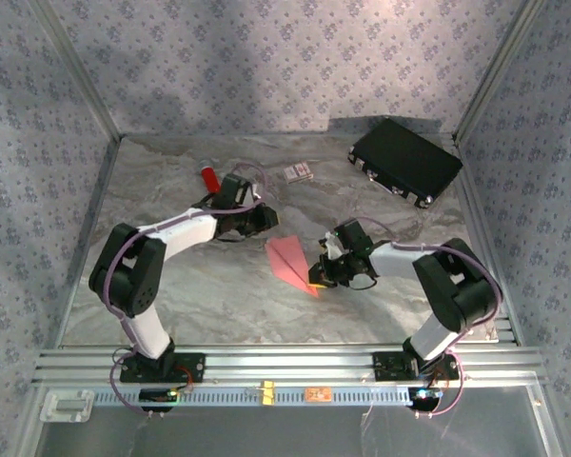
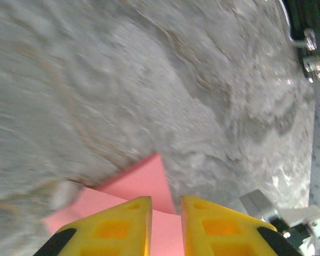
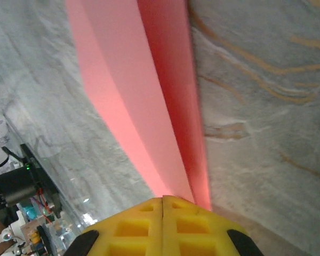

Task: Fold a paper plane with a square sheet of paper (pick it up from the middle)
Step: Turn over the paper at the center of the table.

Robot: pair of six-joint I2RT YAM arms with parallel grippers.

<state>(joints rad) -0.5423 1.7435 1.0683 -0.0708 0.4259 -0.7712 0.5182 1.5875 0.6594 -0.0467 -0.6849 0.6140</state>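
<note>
Top external view first: the table (image 1: pixel 219 305) has the paper plane (image 1: pixel 290 262) lying about dead centre, a touch toward 6 o'clock, with the pointy end aimed at 5 o'clock. My read is we're near the end of the folding, since the dart shape is pretty much there.

The right gripper (image 1: pixel 319 276) is pinched tight on that 5 o'clock tip. On the right wrist cam the yellow fingers (image 3: pixel 133 224) meet, with the pink layers coming straight out from between them. The left gripper (image 2: pixel 166 205) sits at the plane's 10 o'clock corner, jaws a small gap apart. I can't see anything pinched in it, and the paper is just beneath.

If it were me, I'd let the right hold be the anchor and not tug. I'd lift the left clear without snagging the wide end, then grab the middle so the plane doesn't droop.

Materials, big to small:
- The table is a hard, smooth, grey marble-look surface, so thin paper will slide on it.
- At 1 o'clock, the black case (image 1: pixel 406 160) is rigid and boxy with shiny metal bits.
- The plane is thin matte pink-red paper, a slim triangle with a sharp centre crease and floppy layers.
- At 12 o'clock there's a flat printed card (image 1: pixel 298 172).
- At 11 o'clock is a glossy red cylinder (image 1: pixel 210 177) that would probably roll.
</note>
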